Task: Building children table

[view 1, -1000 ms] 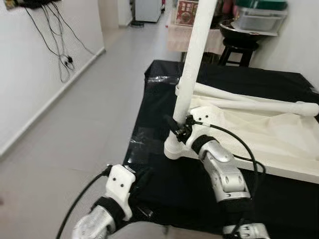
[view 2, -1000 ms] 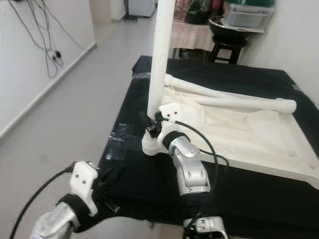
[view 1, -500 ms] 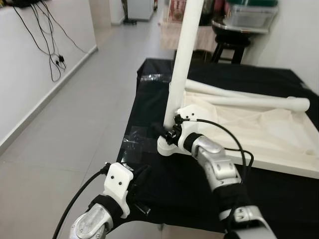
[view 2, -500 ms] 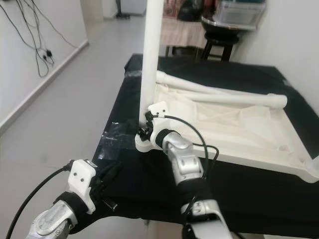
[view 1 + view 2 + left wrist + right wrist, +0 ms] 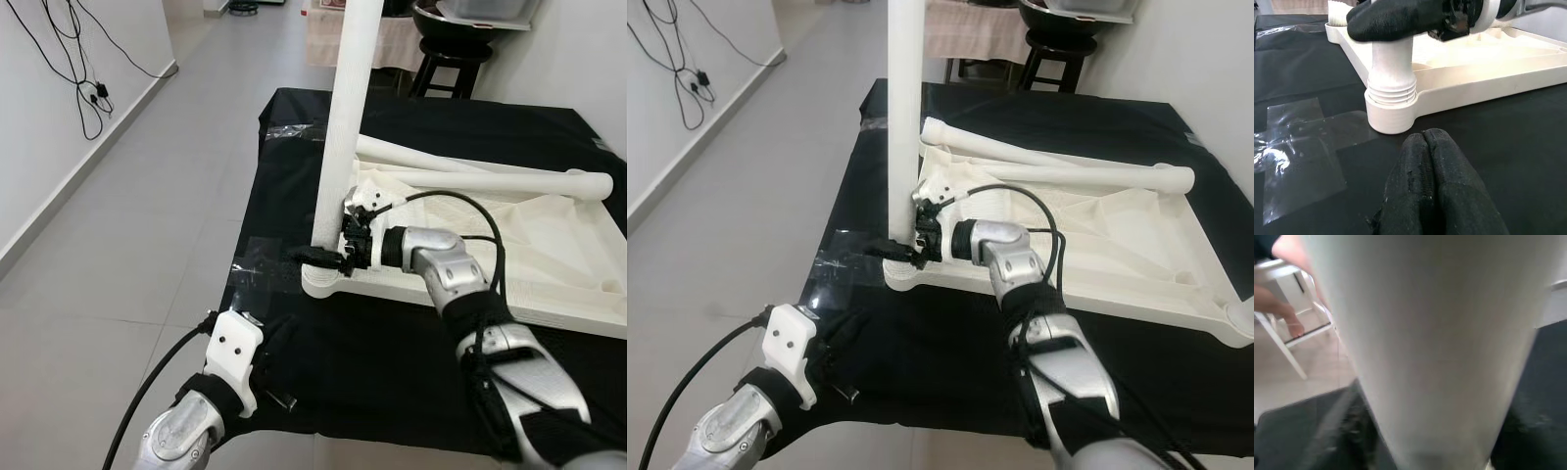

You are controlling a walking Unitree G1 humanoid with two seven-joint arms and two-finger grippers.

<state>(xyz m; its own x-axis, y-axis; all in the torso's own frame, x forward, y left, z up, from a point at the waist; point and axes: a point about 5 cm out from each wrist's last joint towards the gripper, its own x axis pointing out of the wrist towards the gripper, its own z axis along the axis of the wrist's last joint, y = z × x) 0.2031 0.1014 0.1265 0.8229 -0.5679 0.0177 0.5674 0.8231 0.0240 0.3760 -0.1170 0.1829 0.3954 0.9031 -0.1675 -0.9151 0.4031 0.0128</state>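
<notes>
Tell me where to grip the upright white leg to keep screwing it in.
Grip the upright leg low on its round shaft, just above the threaded corner socket, coming side-on from the tabletop side as the right gripper does: wrapping there can turn it.

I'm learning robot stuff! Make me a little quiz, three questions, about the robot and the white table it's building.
1. True or false: the white leg stands upright in the corner socket of the upside-down tabletop.
2. Which gripper holds that leg near its bottom?
A. the right gripper
B. the left gripper
3. Fill in: the other loose legs lie on the ____.

Key
1. True.
2. A. The left gripper is shut and hovers over the black cloth, short of the socket.
3. Tabletop.
</notes>
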